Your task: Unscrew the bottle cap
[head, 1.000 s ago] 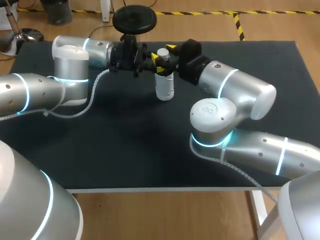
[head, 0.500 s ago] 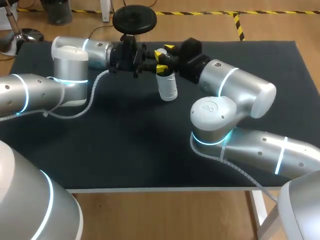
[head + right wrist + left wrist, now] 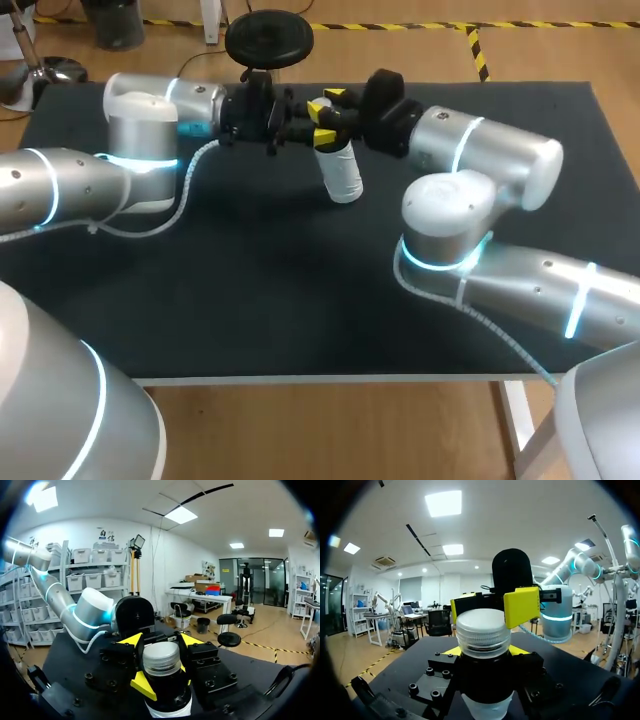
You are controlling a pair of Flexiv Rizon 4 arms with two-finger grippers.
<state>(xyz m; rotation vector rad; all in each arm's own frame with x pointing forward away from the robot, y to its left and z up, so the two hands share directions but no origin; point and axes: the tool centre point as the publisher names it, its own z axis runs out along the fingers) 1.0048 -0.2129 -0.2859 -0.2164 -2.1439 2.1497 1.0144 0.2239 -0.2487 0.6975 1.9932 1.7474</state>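
A white plastic bottle [image 3: 341, 173] with a white cap [image 3: 322, 104] is held between my two arms at the back middle of the table. It is tilted, with its base leaning right. My left gripper [image 3: 312, 130] comes in level from the left and is shut on the bottle just under the cap [image 3: 483, 630]. Its black fingers [image 3: 517, 675] wrap the neck in the left wrist view. My right gripper [image 3: 330, 103] comes in from the right, slightly higher. Its yellow tips [image 3: 521, 607] press the cap [image 3: 161, 657] from both sides. I cannot tell whether the base touches the mat.
A black mat [image 3: 230, 300] covers the table, with open room in front of the bottle and to the far right. My left arm's elbow [image 3: 140, 130] and my right arm's elbow [image 3: 445, 215] stand on either side of the bottle.
My right gripper's fingers have come together on the cap. The bottle has tipped from upright, its base swinging right. My right arm's elbow has shifted right; the left arm stays still.
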